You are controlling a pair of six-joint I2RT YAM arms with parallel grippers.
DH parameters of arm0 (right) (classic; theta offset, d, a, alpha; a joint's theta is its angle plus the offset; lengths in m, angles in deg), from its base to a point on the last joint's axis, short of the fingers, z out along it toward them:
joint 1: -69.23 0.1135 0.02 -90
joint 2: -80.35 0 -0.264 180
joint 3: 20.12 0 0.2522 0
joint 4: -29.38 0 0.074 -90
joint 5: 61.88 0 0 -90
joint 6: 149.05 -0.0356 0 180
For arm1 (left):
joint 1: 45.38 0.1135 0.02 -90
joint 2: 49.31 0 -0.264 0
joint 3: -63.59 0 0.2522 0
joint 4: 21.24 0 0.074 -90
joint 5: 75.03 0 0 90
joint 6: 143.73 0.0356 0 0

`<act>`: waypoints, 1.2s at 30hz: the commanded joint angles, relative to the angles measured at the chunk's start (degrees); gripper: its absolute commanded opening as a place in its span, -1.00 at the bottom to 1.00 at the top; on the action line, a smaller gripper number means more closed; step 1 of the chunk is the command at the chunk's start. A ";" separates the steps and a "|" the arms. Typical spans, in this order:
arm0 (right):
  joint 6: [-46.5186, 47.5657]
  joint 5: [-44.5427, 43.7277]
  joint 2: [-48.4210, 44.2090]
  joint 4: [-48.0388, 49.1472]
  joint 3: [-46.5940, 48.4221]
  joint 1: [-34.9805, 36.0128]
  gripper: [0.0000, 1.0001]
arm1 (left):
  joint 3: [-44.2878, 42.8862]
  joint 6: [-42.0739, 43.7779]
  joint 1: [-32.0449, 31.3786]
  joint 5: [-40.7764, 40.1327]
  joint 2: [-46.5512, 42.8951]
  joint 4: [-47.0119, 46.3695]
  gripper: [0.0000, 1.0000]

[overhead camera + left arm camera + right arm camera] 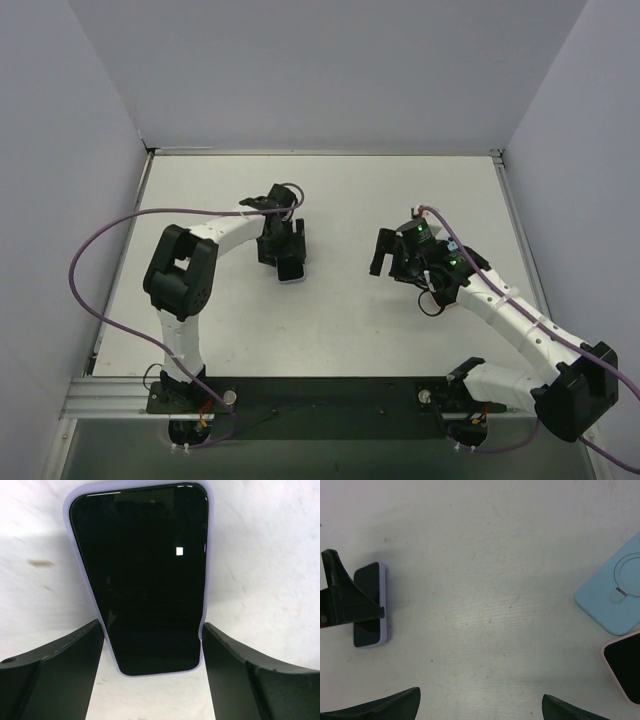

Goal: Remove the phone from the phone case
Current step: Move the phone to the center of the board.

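risk: the left gripper (151, 624) clamps phone (145, 575) and case (66, 515) together, so both lift as one and nothing separates. its fingers (60, 675) line up with the case's soft sides, not with the phone itself.
second risk: a squeeze on the near end alone could tip or spin the phone, or let it slip out.
third risk: the right gripper (480, 696) is well apart, so nothing pins the case if the phone is pulled.
phone: tilted up off the table, screen up, seated in a lilac case, left of centre in the top view.
phone and fingers: its near end lies between the two left fingers, one at each long edge, gripping the case.
left gripper: closed on the case's sides, holding phone and case up off the table.
right gripper: fully open, empty, over bare table.
nearby: a blue case (615, 595) and a pink phone (626, 672) lie off to the right.
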 commanded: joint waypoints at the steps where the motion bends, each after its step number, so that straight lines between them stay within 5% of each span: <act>1: -5.78 1.43 -2.89 -1.99 -2.06 0.34 0.99 | 5.90 -10.47 -4.23 4.99 -3.53 -3.58 0.33; 10: -14.30 5.56 -7.28 2.84 -11.64 0.87 0.97 | 6.88 -14.61 -11.18 3.41 -6.17 -2.80 0.83; 22: -15.99 5.03 -6.94 6.53 -13.67 4.74 0.95 | 6.70 -14.34 -11.53 -4.06 -12.32 2.74 0.91; 27: -8.44 5.56 2.27 7.86 -7.53 8.77 0.94 | 3.63 -14.17 -8.20 -6.44 -18.64 7.74 0.91; 36: -2.98 1.08 29.96 0.13 17.51 15.81 0.95 | 3.27 -11.45 3.48 -5.74 -28.22 12.49 0.91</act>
